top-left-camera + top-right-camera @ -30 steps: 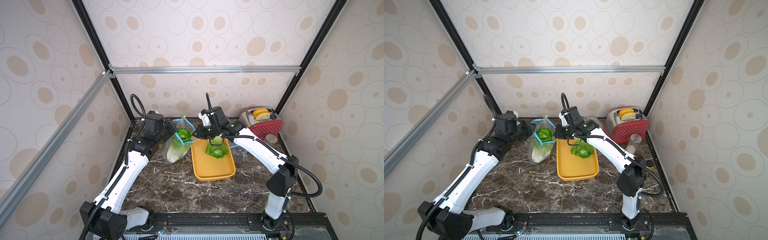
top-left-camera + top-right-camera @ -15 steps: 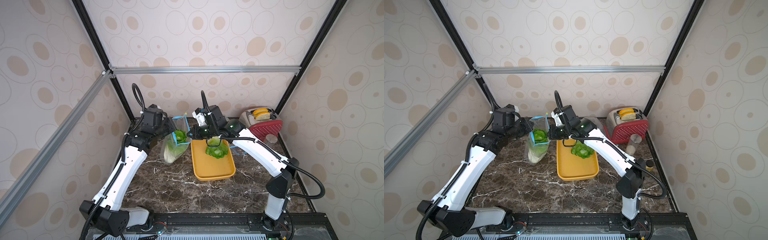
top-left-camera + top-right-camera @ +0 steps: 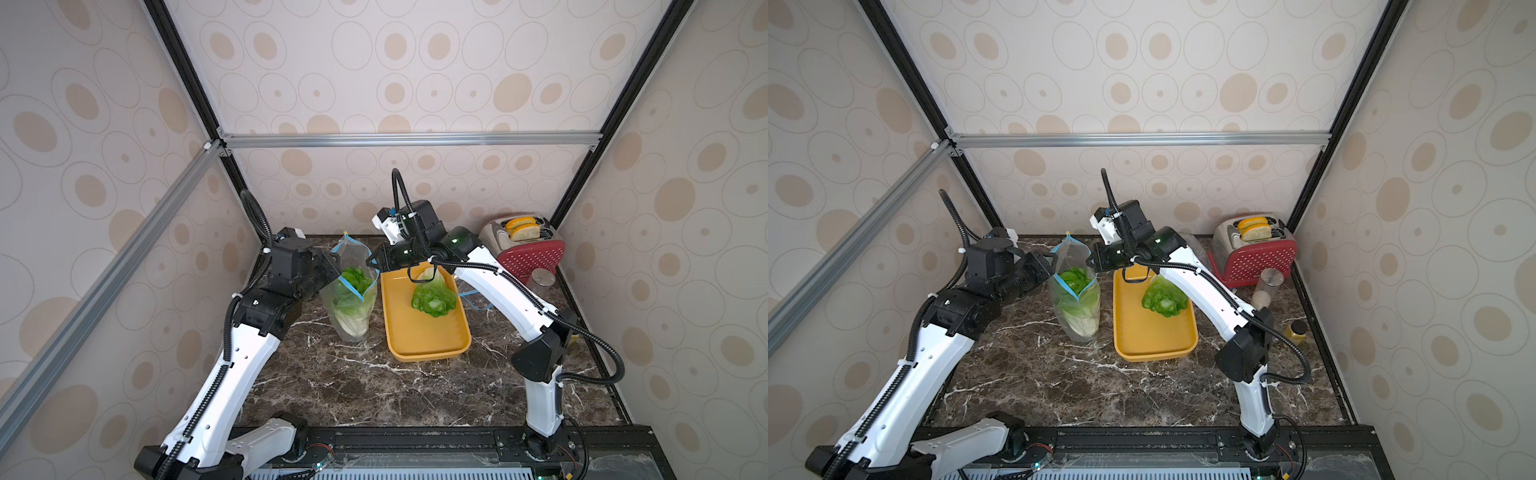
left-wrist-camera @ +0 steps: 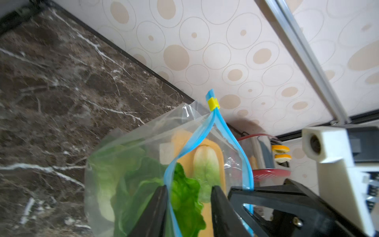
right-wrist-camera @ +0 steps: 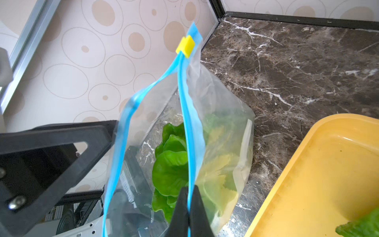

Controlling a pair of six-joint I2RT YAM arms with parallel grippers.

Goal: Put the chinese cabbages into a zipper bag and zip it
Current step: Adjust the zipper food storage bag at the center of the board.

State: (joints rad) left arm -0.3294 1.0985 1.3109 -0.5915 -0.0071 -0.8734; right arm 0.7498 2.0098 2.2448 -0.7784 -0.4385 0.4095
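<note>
A clear zipper bag [image 3: 353,307] [image 3: 1077,307] with a blue zip rim stands on the marble table, mouth gaping. Chinese cabbages [image 3: 353,284] [image 5: 170,164] sit inside it, leaves up. Its yellow slider [image 4: 213,103] [image 5: 185,46] is at the far end of the rim. My left gripper [image 4: 188,187] [image 3: 338,270] is open. One blue rim strip runs just inside one of its fingers [image 4: 155,205]. My right gripper [image 5: 188,187] [image 3: 372,264] is shut on the opposite rim strip. Another cabbage [image 3: 434,297] [image 3: 1163,297] lies in the yellow tray [image 3: 424,340] right of the bag.
A red toaster [image 3: 528,249] holding bread slices stands at the back right. In front of it is a lidded glass jar [image 3: 540,280], and nearer still a small yellow jar [image 3: 1296,330] at the right edge. Walls close in the back and both sides.
My left gripper's jaws have opened off the bag's rim. Both grippers and the bag's mouth have drifted a little to the left, and the bag now stands more upright.
</note>
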